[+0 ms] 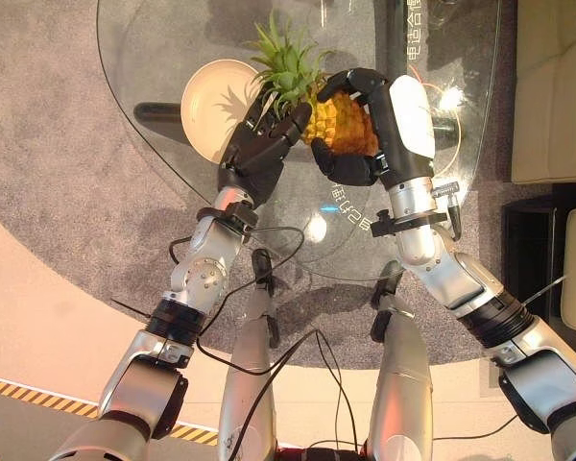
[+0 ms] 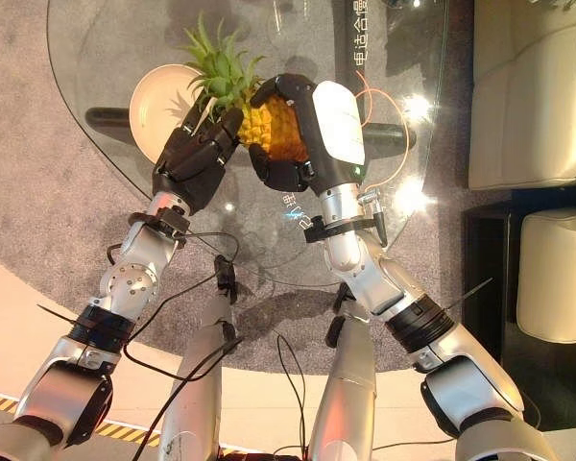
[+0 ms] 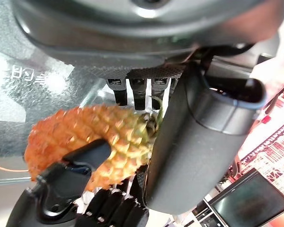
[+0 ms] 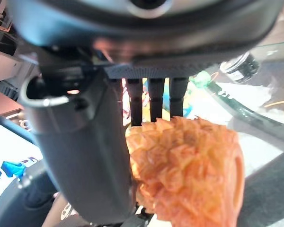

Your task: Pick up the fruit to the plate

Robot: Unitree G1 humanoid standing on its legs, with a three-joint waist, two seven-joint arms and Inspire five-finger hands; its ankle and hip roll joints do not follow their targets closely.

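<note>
Right hand curled round the pineapple, fingers over the far side, thumb on the near side, gripping the scaly orange-yellow body. Left hand beside it with fingers nearly straight beside the base of the spiky green crown, thumb extended beside the crown end in the left wrist view. Pineapple lies tilted between both hands above the round glass bench, near its middle. Round cream plate, smooth and shallow, sits on the bench just beyond the left hand, toward the left edge. Grey carpet shows through the glass.
</note>
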